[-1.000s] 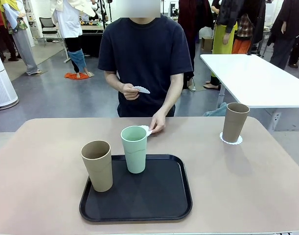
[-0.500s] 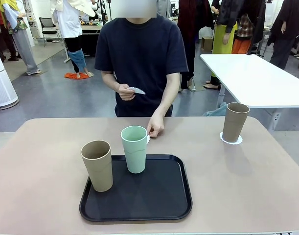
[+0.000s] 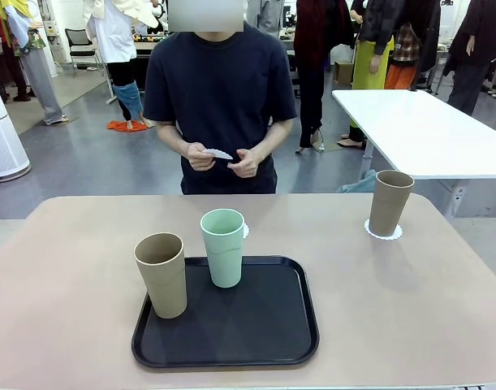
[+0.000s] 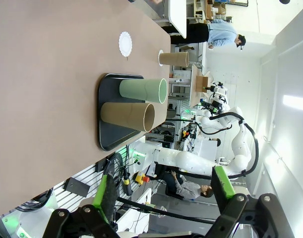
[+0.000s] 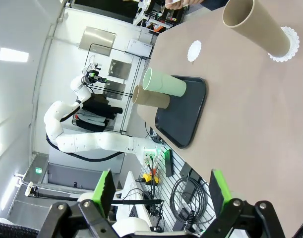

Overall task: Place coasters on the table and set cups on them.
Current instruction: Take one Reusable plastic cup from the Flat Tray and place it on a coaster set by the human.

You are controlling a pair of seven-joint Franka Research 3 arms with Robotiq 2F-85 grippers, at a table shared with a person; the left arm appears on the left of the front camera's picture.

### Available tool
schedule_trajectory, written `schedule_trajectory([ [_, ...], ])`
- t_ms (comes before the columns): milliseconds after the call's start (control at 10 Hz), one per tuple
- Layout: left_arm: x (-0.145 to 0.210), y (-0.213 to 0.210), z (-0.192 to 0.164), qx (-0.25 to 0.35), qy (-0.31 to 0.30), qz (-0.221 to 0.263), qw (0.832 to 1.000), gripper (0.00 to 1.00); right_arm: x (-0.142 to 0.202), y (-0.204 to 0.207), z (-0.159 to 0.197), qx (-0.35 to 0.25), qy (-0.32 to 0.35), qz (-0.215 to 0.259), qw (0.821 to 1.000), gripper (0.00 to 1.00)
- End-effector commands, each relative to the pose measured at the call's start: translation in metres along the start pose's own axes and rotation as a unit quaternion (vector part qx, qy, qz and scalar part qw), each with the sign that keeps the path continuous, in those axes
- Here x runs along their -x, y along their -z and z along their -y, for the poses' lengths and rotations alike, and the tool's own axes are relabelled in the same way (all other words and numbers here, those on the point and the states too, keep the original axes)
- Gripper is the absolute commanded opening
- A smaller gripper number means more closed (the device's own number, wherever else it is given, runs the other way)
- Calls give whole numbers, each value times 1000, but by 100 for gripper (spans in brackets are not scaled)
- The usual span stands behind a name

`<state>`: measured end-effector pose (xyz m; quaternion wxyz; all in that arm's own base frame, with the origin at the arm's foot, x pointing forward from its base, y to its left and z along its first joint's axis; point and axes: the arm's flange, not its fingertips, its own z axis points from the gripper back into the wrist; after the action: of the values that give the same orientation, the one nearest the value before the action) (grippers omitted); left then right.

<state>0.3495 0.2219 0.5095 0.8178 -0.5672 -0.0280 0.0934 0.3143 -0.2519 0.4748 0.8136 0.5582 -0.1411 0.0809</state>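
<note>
Pincers on both arms stood spread wide, pinching nothing. Ahead of the left pincer (image 4: pixel 163 186), well beyond its green fingertips, a black tray (image 4: pixel 109 140) lay on the tan worktop (image 4: pixel 47 99). Two cups stood in the tray: a brown cup (image 4: pixel 125 114) nearer that pincer and a green cup (image 4: pixel 141 90) just past it, close together but apart. Farther on from the left pincer, past the tray's far edge, a bare coaster (image 4: pixel 125 43) lay flat on the worktop, near the green cup but not under it. Farthest from that pincer, the other brown cup (image 4: pixel 173 58) stood upright on a second coaster (image 4: pixel 160 52).

From the right pincer (image 5: pixel 161 186), this cup on its coaster lay far ahead toward the right finger's side, and the tray with its two cups lay ahead nearer the middle.

Across the worktop, opposite both pincers, a person held a third coaster (image 3: pixel 217 153) at waist height in one hand (image 3: pixel 200 156). The other hand (image 3: pixel 246 162) was just beside it, and both were clear of the worktop.
</note>
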Motion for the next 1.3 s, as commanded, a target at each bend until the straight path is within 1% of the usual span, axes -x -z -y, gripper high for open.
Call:
schedule_trajectory([
  [0,0,0,2,4,4,9,1000,100,0,-1,-2,1,2,1,1000,100],
  [1200,0,0,2,4,4,9,1000,100,0,-1,-2,1,2,1,1000,100],
])
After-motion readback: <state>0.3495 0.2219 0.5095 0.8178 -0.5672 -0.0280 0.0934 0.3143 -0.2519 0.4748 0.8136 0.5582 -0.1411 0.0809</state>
